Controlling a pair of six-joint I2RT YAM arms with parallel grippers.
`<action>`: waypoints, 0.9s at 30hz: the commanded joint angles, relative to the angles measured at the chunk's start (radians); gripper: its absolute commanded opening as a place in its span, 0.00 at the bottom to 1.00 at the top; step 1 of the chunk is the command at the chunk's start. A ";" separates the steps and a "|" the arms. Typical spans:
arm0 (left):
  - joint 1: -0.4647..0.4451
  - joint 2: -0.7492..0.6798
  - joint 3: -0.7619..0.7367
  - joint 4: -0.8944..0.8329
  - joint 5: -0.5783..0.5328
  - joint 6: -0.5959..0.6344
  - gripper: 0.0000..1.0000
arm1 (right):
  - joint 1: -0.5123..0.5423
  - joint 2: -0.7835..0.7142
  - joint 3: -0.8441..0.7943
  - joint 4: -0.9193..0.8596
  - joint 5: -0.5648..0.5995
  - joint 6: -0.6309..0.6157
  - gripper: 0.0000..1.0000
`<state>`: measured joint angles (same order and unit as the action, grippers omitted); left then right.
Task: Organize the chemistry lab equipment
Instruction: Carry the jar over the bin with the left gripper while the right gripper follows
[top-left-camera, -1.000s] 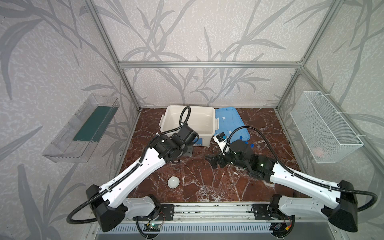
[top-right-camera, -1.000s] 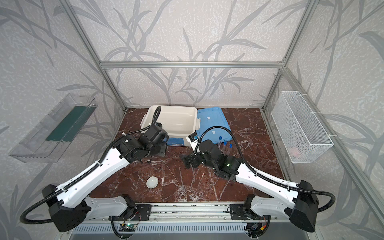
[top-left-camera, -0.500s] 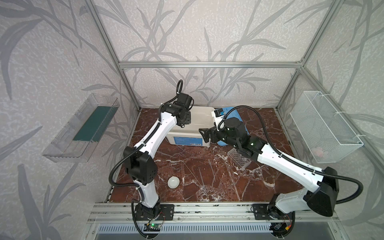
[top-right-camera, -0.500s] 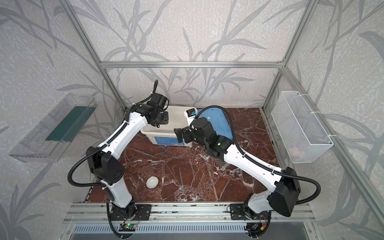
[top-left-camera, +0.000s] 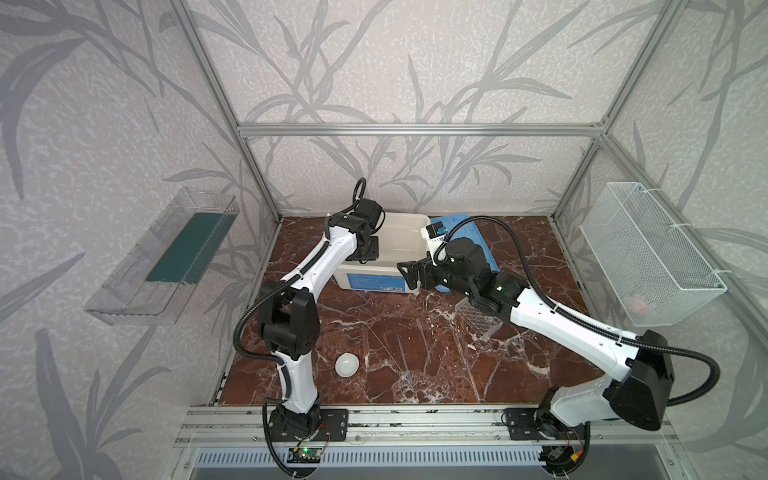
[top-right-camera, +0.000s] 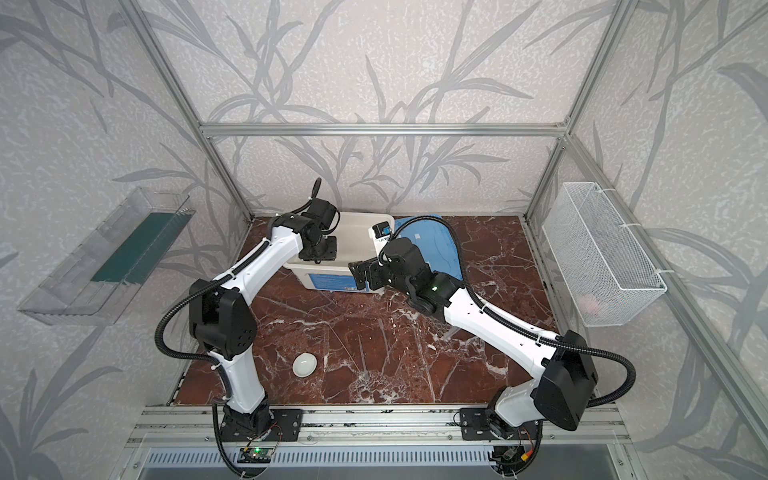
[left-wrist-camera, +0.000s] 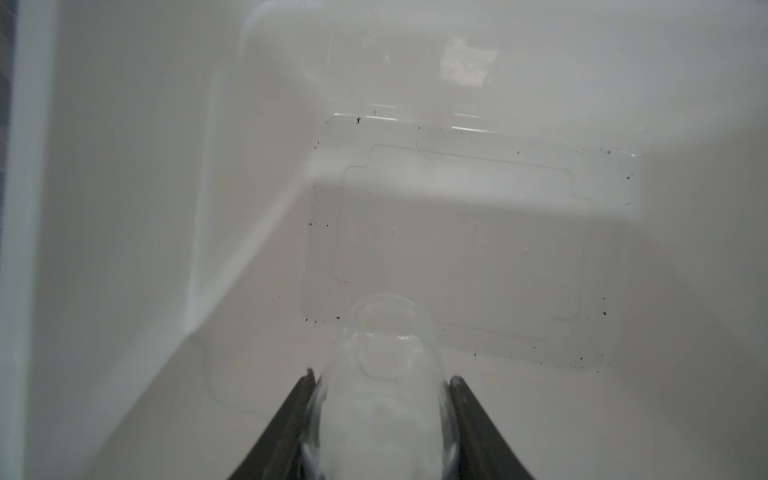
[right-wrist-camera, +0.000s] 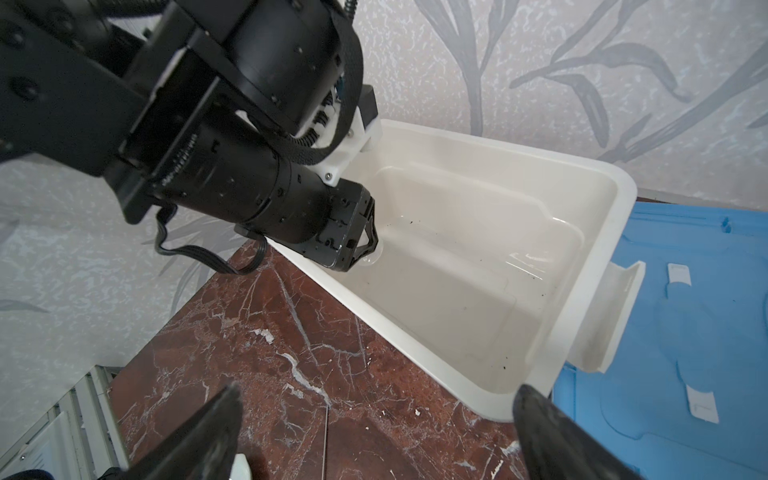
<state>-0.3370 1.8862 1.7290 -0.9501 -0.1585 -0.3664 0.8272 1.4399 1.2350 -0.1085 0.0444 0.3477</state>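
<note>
Above the glossy white plastic tub (top-left-camera: 401, 239), the left gripper (left-wrist-camera: 382, 380) pinches the small clear jar (left-wrist-camera: 388, 336) between its dark fingers (left-wrist-camera: 291, 415), which press on the jar's rounded, glassy sides. The jar hangs over the tub's smooth floor, which bears a faint moulded rectangle and scattered black specks. The right gripper (right-wrist-camera: 378, 392) stands with its jaws spread wide and nothing between them, just in front of the tub's near wall, over the red-brown, white-veined marble tabletop (top-left-camera: 374, 332). A flat blue lid (top-right-camera: 436, 245) with shallow raised outlines lies beside the tub.

In both top views the clear perforated rack (top-left-camera: 478, 320) shows only as a honeycombed corner, the remainder covered by the right arm. The jar is blurred at its base in the left wrist view, and its rim is cut off. A hair-thin line on the marble may be a thin clear rod (right-wrist-camera: 325, 436); it is hard to tell from the veining.

A second earlier both grippers were well above the marble in front of the tub. The left one has since sunk a little and reached over the tub, and the right has drawn up to the tub's front. Little has changed over the last half second. The matte white round dish (top-left-camera: 347, 365) lies where it did, near the left arm's base.
</note>
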 joint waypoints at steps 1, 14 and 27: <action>0.006 -0.049 -0.019 -0.021 0.018 0.005 0.34 | -0.002 0.029 0.033 -0.001 -0.048 0.024 0.99; 0.004 -0.162 -0.102 0.005 0.076 0.000 0.34 | -0.003 0.072 0.056 0.008 -0.074 0.032 1.00; 0.007 0.226 0.381 -0.110 0.088 0.024 0.34 | -0.036 0.228 0.365 -0.245 -0.025 -0.128 1.00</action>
<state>-0.3325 2.0529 2.0300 -0.9810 -0.0750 -0.3588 0.8036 1.6489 1.5269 -0.2443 -0.0158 0.2996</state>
